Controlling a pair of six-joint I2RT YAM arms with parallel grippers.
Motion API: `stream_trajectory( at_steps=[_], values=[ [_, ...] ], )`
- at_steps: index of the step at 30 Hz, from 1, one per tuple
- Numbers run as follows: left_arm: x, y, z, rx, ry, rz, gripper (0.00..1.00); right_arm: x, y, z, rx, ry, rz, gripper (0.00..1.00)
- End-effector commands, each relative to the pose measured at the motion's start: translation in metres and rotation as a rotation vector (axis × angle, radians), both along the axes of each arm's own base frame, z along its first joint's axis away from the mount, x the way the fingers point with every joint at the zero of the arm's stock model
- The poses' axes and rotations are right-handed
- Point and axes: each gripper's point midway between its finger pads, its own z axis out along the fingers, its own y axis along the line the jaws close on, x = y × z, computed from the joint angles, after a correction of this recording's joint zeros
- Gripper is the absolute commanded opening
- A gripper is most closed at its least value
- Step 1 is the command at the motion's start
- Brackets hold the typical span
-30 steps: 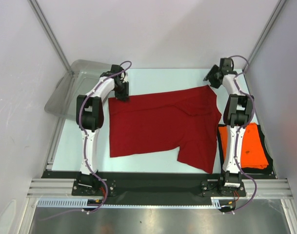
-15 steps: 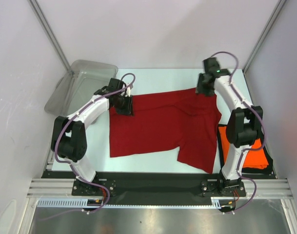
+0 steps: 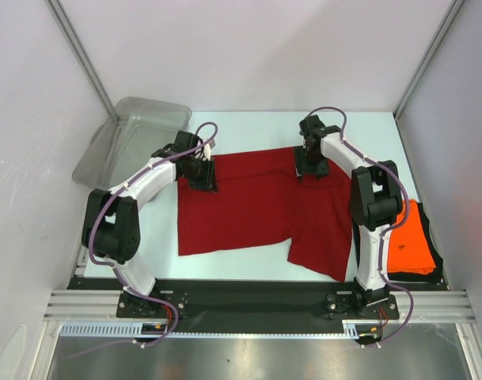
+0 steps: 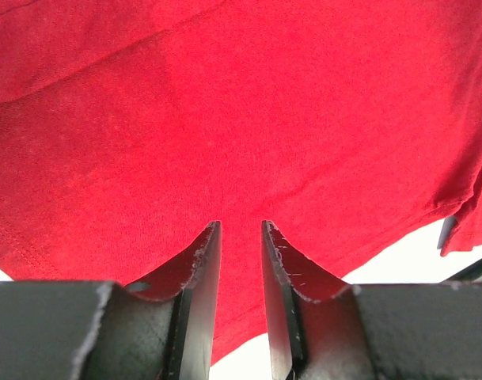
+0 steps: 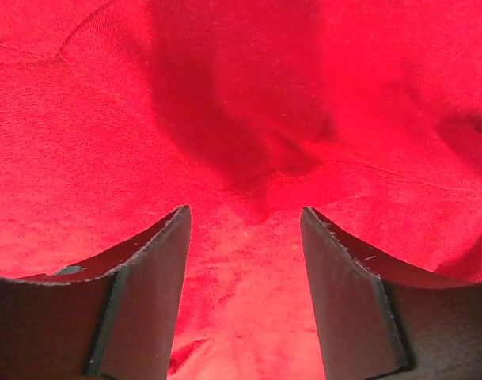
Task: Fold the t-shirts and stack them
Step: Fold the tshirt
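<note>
The dark red t-shirt (image 3: 256,207) is laid out flat on the white table (image 3: 138,237), one sleeve spread at its near right corner. Both grippers are over the cloth, in from its far edge.

The left gripper (image 3: 202,172) is held over the shirt's far left corner. In the left wrist view only a narrow slit is left between its jaws, and red cloth is seen through that slit and all around it. The cloth appears to lie smooth beneath the tips rather than bunched between them, though a light pinch cannot be ruled out from this angle.

The right gripper (image 3: 310,163) is over the shirt, in from its far edge, right of its middle. Its jaws are spread wide, and a shadowed crease in the cloth is seen between the tips; nothing is clamped.

In both wrist views the shirt is cut off by the frame on nearly every side, so its outline cannot be traced there. A small dark shape at the shirt's edge, low on the right of the left wrist view, cannot be identified.

The orange t-shirt (image 3: 411,241) is found just right of the red shirt's near right corner, partly hidden by the right arm. A translucent grey tub (image 3: 134,131) is seen beyond the red shirt's far left corner.
</note>
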Motion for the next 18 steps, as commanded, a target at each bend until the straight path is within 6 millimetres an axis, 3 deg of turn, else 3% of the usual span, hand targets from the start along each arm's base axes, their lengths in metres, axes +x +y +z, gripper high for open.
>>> stream_trajectory(
  at_steps=[1, 5, 14, 16, 18],
  values=[
    [0.007, -0.006, 0.025, -0.046, -0.065, -0.009, 0.32, 0.010, 0.003, 0.006, -0.019, -0.027, 0.026, 0.62],
    [0.003, -0.006, 0.027, -0.053, -0.068, -0.008, 0.32, 0.009, 0.010, -0.003, 0.019, -0.003, 0.037, 0.49],
    [0.002, -0.003, 0.027, -0.040, -0.074, -0.006, 0.31, 0.009, 0.004, -0.012, -0.006, 0.021, 0.015, 0.35],
    [0.003, -0.003, 0.027, -0.038, -0.077, -0.006, 0.31, 0.009, 0.005, -0.011, 0.004, 0.029, 0.016, 0.26],
    [0.004, -0.001, 0.027, -0.027, -0.082, -0.003, 0.31, 0.010, 0.007, 0.000, 0.001, 0.011, 0.020, 0.11]
  ],
)
